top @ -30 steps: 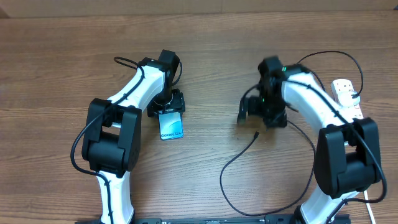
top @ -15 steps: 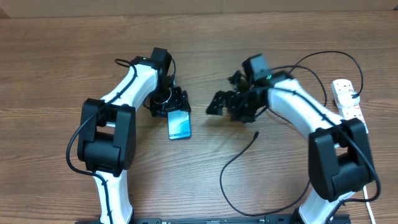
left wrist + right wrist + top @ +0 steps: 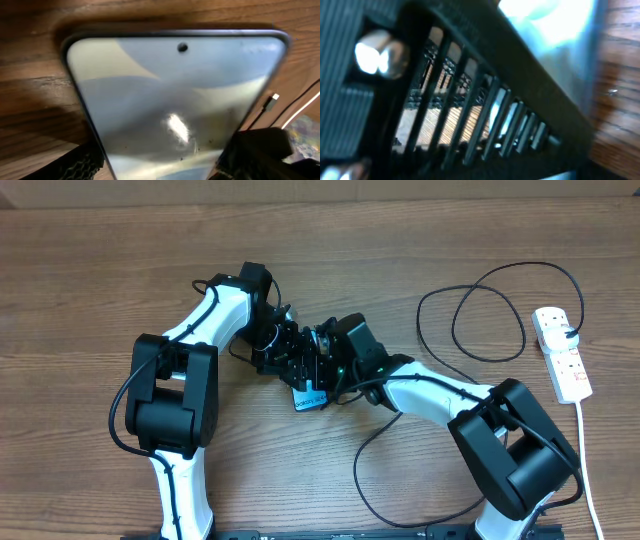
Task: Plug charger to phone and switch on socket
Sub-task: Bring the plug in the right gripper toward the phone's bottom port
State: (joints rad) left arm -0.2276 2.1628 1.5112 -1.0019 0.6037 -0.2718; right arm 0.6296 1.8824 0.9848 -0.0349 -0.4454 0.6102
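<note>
Overhead, a wooden desk (image 3: 100, 280) with two white-and-black arms meeting near its centre. The phone (image 3: 310, 398) lies flat there, screen up, its lower end poking out toward 6 o'clock beneath both tools. The left tool (image 3: 283, 350) sits at the phone's 11 o'clock; its wrist view shows a finger at each long edge of the phone, though I cannot tell whether they press. The right tool (image 3: 322, 365) crowds in at 2 o'clock; its blurred view does not show its state. The charger (image 3: 357, 470) curls from 2 o'clock round to 6 o'clock. The socket (image 3: 562, 355) lies at 3 o'clock.
</note>
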